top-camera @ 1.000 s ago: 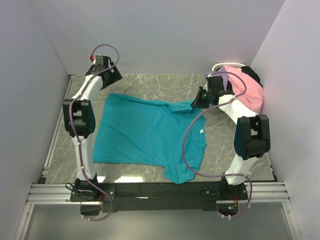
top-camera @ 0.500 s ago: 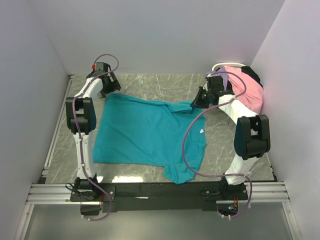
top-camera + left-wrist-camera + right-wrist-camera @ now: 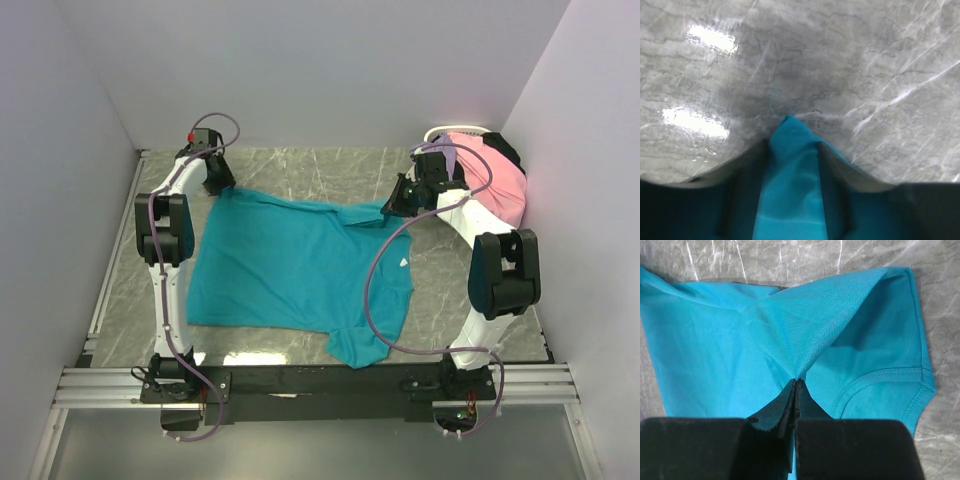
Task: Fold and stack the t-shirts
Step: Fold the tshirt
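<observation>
A teal t-shirt (image 3: 300, 265) lies spread flat on the marble table, its collar toward the right. My left gripper (image 3: 220, 185) is down at the shirt's far left corner. In the left wrist view that teal corner (image 3: 790, 145) fills the gap between the fingers of the left gripper (image 3: 791, 150), which are closed in on it. My right gripper (image 3: 392, 208) is at the far right shoulder, shut on a raised pinch of teal cloth (image 3: 815, 325), as the right gripper (image 3: 796, 382) shows in its wrist view. More t-shirts, pink (image 3: 500, 180) and black (image 3: 510, 150), are heaped at the far right.
A white wire-rimmed basket (image 3: 455, 130) holds the heap of shirts in the far right corner. Grey walls close in the table on the left, back and right. The black rail (image 3: 320, 380) with both arm bases runs along the near edge.
My left gripper has dropped toward the shirt's far left corner and its fingers have closed in on the cloth. The right arm and the shirt have not moved.
</observation>
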Available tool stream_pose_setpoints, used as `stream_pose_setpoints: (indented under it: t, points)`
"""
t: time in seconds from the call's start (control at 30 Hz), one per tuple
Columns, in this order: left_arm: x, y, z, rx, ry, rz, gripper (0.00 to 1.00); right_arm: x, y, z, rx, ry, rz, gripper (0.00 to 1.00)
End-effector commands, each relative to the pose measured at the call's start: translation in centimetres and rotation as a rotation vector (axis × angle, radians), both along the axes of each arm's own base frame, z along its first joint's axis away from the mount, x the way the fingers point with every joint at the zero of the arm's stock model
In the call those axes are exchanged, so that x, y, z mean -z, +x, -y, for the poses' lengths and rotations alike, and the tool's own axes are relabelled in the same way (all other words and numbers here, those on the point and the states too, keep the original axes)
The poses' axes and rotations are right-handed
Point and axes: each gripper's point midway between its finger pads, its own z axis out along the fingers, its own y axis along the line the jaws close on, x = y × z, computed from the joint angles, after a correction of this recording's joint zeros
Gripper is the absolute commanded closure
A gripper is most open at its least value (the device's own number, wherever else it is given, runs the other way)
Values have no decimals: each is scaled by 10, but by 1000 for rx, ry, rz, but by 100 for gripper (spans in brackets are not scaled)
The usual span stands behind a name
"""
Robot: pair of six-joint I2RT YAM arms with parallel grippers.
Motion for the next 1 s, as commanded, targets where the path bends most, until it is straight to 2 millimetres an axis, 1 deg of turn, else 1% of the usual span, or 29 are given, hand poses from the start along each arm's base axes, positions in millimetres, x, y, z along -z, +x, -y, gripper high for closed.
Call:
stream_pose_setpoints:
  t: [0.0, 0.03, 0.1, 0.13, 0.2, 0.23, 0.27, 0.33, 0.37, 0.4, 0.43, 0.47, 0.53, 0.57, 0.6, 0.63, 0.67, 0.77, 0.83, 0.87, 0.9, 0.93, 0.97]
  points:
    - [6, 1, 3, 13, -17, -13, 67, -14, 9, -2, -21, -3, 46, 100]
    - [6, 1, 2, 11, -17, -12, 71, -13, 10, -2, -23, -5, 46, 100]
    - [2, 1, 3, 13, -15, -6, 81, -13, 9, -2, -24, -5, 46, 100]
    - [2, 0, 1, 6, -7, -6, 82, -13, 8, -2, -23, -6, 45, 100]
    - [-6, 1, -1, 0, -1, 9, 87, -14, 8, -1, -21, -11, 47, 100]
    - [-8, -1, -2, -3, 5, 11, 87, -17, 8, 1, -15, -15, 55, 100]
    - [-17, 0, -4, -11, 14, 28, 85, -20, 7, 1, -15, -18, 62, 100]
    - [-25, -1, -5, -14, 22, 42, 85, -26, 5, 3, -7, -26, 72, 100]
    - [-37, -1, -8, -24, 34, 64, 81, -28, 5, 4, -6, -28, 78, 100]
    - [-42, -2, -10, -28, 37, 73, 79, -30, 2, 4, -3, -29, 78, 100]
    - [-45, -4, -11, -29, 44, 77, 78, -35, 1, 5, 3, -32, 88, 100]
    - [-59, -5, -11, -32, 45, 103, 78, -37, 0, 6, 4, -32, 93, 100]
    - [-64, -9, -15, -42, 58, 109, 78, -42, -3, 7, 8, -34, 99, 100]
    - [-76, -11, -14, -44, 57, 131, 78, -44, -4, 7, 9, -35, 100, 100]
    - [-80, -12, -16, -47, 62, 137, 79, -46, -7, 8, 10, -35, 104, 100]
    - [-79, -16, -16, -46, 61, 134, 79, -48, -8, 8, 10, -35, 107, 100]
    - [-89, -17, -16, -46, 62, 155, 81, -49, -9, 8, 11, -35, 108, 100]
    - [-97, -23, -17, -48, 64, 158, 85, -51, -15, 8, 5, -32, 107, 100]
    - [-103, -28, -16, -53, 56, 165, 85, -54, -19, 7, 0, -28, 111, 100]
    - [-106, -31, -15, -49, 49, 168, 83, -52, -22, 7, -4, -24, 103, 100]
    - [-101, -37, -13, -46, 41, 154, 83, -55, -24, 6, -9, -15, 108, 100]
    - [-112, -40, -10, -42, 22, 174, 83, -55, -27, 5, -13, -10, 104, 100]
    - [-113, -44, -8, -42, 13, 176, 82, -53, -31, 5, -16, -8, 94, 100]
